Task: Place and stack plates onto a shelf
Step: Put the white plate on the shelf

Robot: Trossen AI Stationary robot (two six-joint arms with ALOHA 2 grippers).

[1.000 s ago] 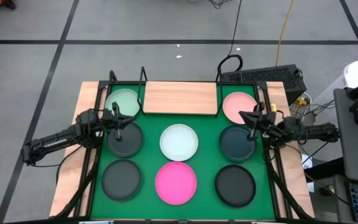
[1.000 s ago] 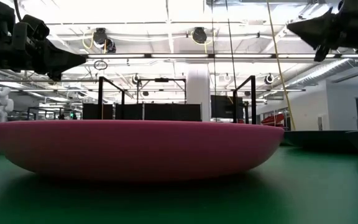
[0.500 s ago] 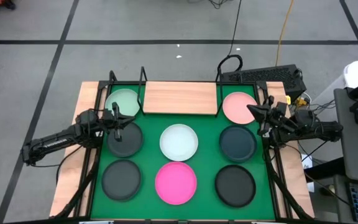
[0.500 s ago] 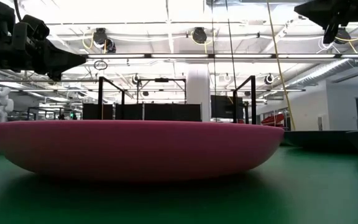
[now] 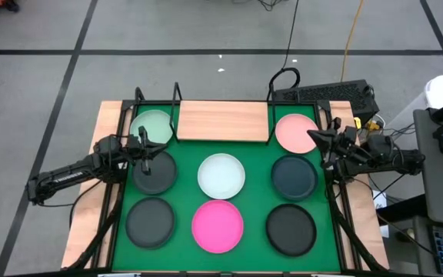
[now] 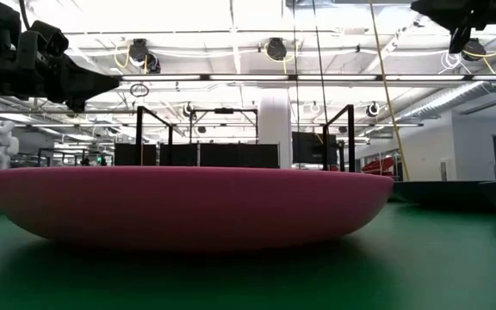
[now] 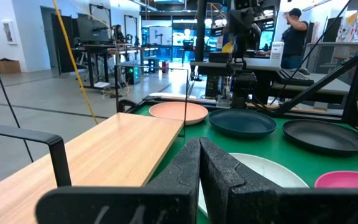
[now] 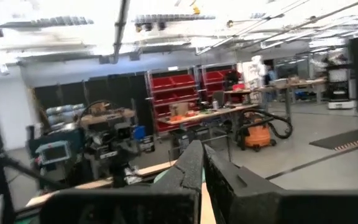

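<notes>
My left gripper (image 5: 158,147) hangs shut and empty between the mint green plate (image 5: 152,125) and a dark plate (image 5: 154,172). Its fingers (image 7: 191,163) are pressed together. The right gripper (image 5: 312,136) is shut and empty at the pale pink plate's (image 5: 295,132) right rim, high above the mat. The white plate (image 5: 221,175) and magenta plate (image 5: 218,226) lie mid-mat, with two more dark plates (image 5: 151,222) (image 5: 291,229) in the front corners. The wooden shelf (image 5: 223,121) at the back carries nothing. The magenta plate (image 6: 188,207) fills the low view.
All plates lie singly on a green mat (image 5: 257,158) framed by black wire uprights (image 5: 178,94). A black computer case lies behind the back right corner. The left wrist view shows the right arm (image 7: 243,93) and a person (image 7: 294,31) in the room beyond.
The right gripper has drawn back to the right and risen, away from the dark plate, with its fingers closing fully. The left arm has not moved.
</notes>
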